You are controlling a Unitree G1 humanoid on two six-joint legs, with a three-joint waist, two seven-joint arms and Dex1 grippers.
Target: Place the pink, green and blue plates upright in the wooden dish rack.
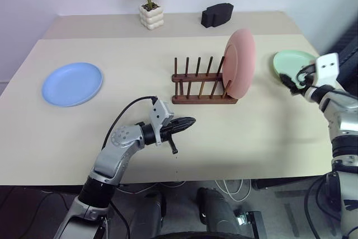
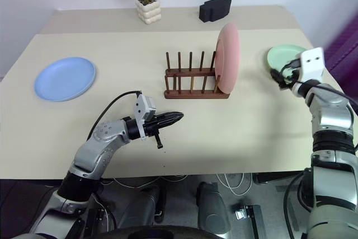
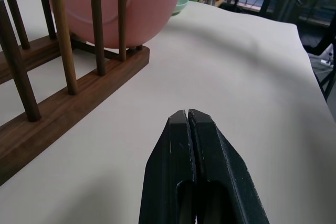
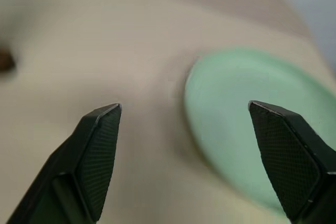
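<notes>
your right fingers (image 4: 184, 156) are spread, left fingers (image 3: 191, 145) pressed together. the green plate (image 1: 292, 61), right of the rack (image 1: 202, 85), looks stiff, light and slick; pinch its near rim.

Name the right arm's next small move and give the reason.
Probably ease the open right tool forward so its fingers straddle the near rim of the green plate, then close. The pink plate already stands in the wooden dish rack; the green one lies flat.
</notes>
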